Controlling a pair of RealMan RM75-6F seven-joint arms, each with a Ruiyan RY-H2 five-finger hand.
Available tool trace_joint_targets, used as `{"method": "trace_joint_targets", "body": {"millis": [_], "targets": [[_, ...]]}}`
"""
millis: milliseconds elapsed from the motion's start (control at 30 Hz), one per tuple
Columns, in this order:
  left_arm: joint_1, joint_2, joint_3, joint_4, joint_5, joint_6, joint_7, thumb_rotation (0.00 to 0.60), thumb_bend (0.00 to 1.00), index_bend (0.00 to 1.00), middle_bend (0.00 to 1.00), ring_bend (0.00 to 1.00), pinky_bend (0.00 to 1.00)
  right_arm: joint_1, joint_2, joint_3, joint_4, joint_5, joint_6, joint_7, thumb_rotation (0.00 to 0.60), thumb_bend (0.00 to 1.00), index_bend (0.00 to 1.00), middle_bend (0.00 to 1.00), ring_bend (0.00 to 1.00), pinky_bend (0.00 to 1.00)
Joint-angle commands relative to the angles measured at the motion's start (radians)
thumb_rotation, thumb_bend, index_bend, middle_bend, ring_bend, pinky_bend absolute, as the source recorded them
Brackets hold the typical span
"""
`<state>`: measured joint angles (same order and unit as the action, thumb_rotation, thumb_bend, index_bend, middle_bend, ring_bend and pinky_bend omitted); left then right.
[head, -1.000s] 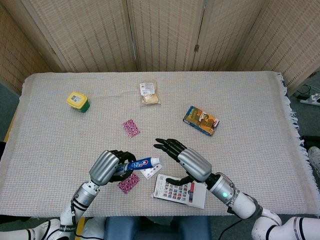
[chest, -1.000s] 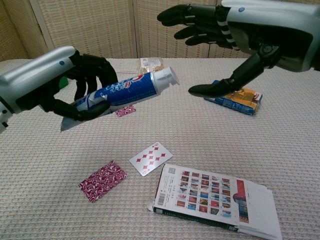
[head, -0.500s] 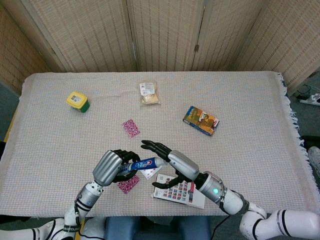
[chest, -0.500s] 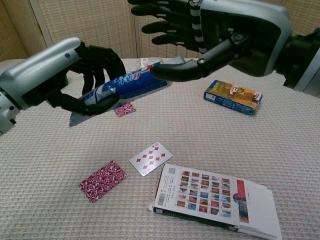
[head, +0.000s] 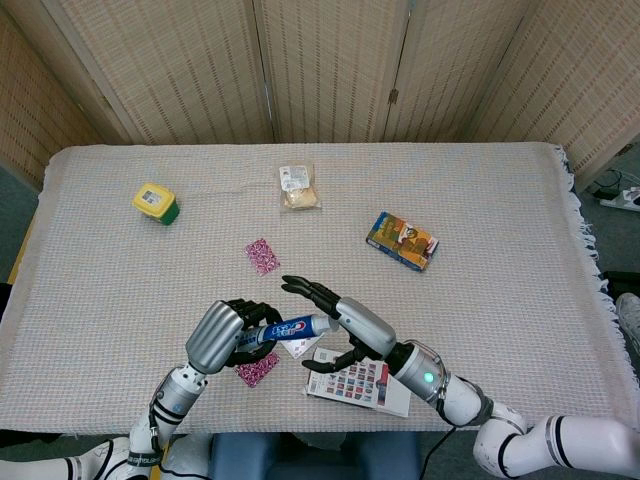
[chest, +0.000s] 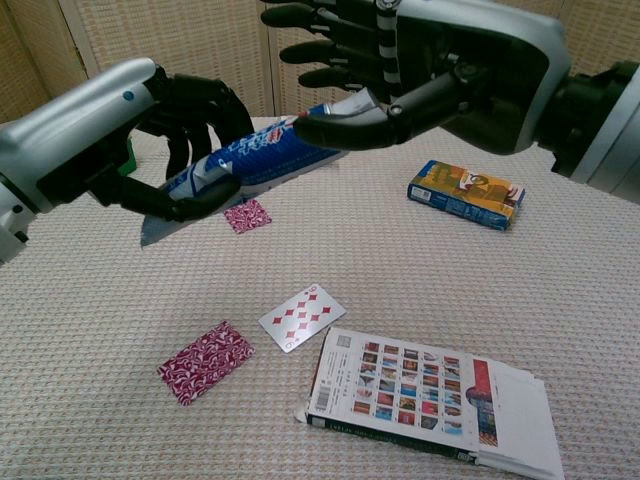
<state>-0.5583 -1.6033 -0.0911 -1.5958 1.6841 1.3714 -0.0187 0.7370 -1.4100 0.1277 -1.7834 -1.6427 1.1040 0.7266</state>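
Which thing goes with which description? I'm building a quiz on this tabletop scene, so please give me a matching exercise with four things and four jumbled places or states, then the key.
Things:
1. toothpaste tube
2. yellow and green container
3. face-up playing card
4. picture booklet

Descriptions:
A. lies flat on the cloth, showing red diamonds
B. held off the table in the left hand
C. stands at the far left of the table
D. lies nearest the front edge, covered in small pictures

Pairs: 1-B, 2-C, 3-A, 4-D
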Motion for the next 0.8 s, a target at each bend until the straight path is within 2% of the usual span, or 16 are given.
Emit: {"method": "trace_joint_targets", "body": {"millis": [33, 433, 800], "targets": [[0.0, -0.002, -0.001, -0.002, 0.001, 0.002, 0.0, 0.6, 0.76, 0.79, 0.83, 0.71, 0.68, 0.007, -0.018, 0.0, 0.012, -0.002, 0.006, 0.019, 0.577, 0.33, 0.0, 0.0, 0.0, 0.0], [-0.001, -0.005, -0.009, -0.012, -0.002, 0.01, -0.029, 0.6, 0.77, 0.79, 0.83, 0.72, 0.68, 0.026, -0.075, 0.001, 0.049, -0.015, 0.033, 0.079, 0.578, 0.33, 0.0, 0.0, 0.0, 0.0], [0.001, -0.009, -0.011, -0.002, -0.003, 0.017, -0.045, 0.6, 0.77, 0.8, 0.83, 0.72, 0.68, 0.036, -0.082, 0.002, 0.06, -0.013, 0.045, 0.095, 0.579, 0.33, 0.0, 0.0, 0.0, 0.0]]}}
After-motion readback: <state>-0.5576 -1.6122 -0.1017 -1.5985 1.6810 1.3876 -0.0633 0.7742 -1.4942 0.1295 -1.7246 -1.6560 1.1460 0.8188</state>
